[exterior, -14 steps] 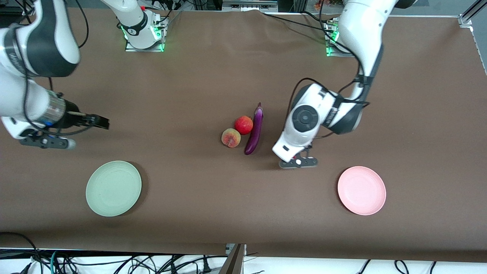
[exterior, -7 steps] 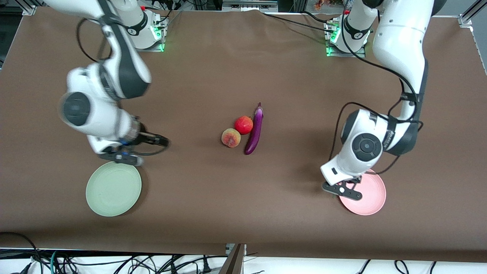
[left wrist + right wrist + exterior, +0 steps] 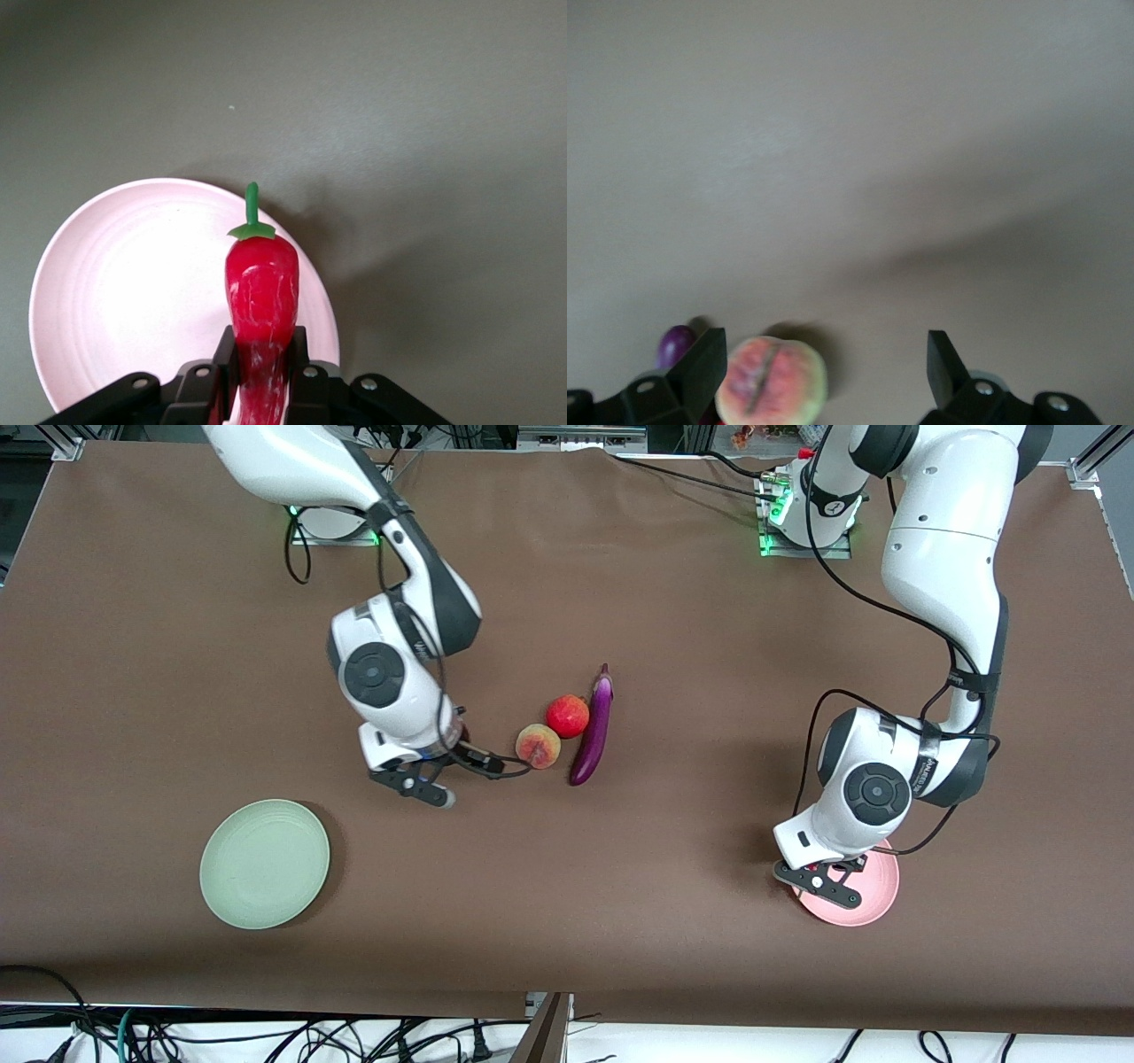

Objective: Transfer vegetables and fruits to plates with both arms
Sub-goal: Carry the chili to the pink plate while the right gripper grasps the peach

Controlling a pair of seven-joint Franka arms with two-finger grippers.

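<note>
Two white arms reach over the brown counter (image 3: 567, 886). The right arm comes from its base at the edge where the robots stand and bends down toward the middle; its right hand (image 3: 824, 367) hangs low with fingers spread wide, just beside the peach (image 3: 538, 746) on the side toward the right arm's end. The left arm drops from its base toward the corner nearest the front camera at its own end, and the left hand (image 3: 262, 372) is over the pink plate (image 3: 873, 899), fingers pinching the red chili pepper (image 3: 261, 292), whose green stem points out over the plate's rim.

The pale green plate (image 3: 264, 864) lies near the camera-side edge toward the right arm's end, well apart from the pink one.

In the middle of the counter the long purple eggplant (image 3: 594, 731) lies lengthwise, stem end toward the robots' edge. The red pomegranate-like fruit (image 3: 567, 716) sits touching it on the side toward the right arm's end. The peach lies just beside that fruit, a little nearer the camera-side edge, its crease showing in the right wrist view.
</note>
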